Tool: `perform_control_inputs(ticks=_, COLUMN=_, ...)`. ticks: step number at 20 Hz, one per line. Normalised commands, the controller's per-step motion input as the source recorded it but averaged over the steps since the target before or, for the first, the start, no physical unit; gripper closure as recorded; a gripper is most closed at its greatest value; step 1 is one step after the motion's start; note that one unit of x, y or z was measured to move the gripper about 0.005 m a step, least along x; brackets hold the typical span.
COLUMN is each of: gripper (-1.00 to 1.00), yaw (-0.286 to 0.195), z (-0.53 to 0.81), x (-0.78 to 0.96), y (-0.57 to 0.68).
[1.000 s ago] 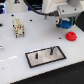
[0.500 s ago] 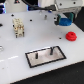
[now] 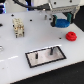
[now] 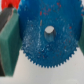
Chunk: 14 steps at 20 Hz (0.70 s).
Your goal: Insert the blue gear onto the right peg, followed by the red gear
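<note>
My gripper [image 3: 61,20] hangs above the table at the exterior view's upper right, shut on the blue gear [image 3: 63,22]. In the wrist view the blue gear [image 4: 50,35] fills most of the picture, a toothed disc with a centre hole, held between my green-padded fingers [image 4: 9,40]. The red gear [image 3: 71,36] lies on the white table to the exterior view's right. The grey, black-rimmed plate [image 3: 42,59] lies nearer the front, with the right peg [image 3: 50,51] standing dark and upright on it, below and to the left of the gripper.
A shorter, fainter pin [image 3: 36,58] stands on the plate's left part. A small beige fixture [image 3: 18,28] stands at the exterior view's upper left. The white table [image 3: 15,60] carries small dark holes along its edges.
The gripper with the blue gear has shifted slightly toward the exterior view's left and lower. The red gear and plate have not moved.
</note>
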Motion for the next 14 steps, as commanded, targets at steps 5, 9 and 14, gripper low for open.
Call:
perform_control_inputs(ticks=5, gripper=1.00, yaw=0.000, z=0.27, x=0.78, y=-0.25)
perform_control_inputs(ticks=9, gripper=1.00, yaw=0.000, z=0.21, x=0.77, y=-0.27)
perform_control_inputs(ticks=14, gripper=1.00, yaw=0.000, z=0.16, x=0.75, y=-0.29)
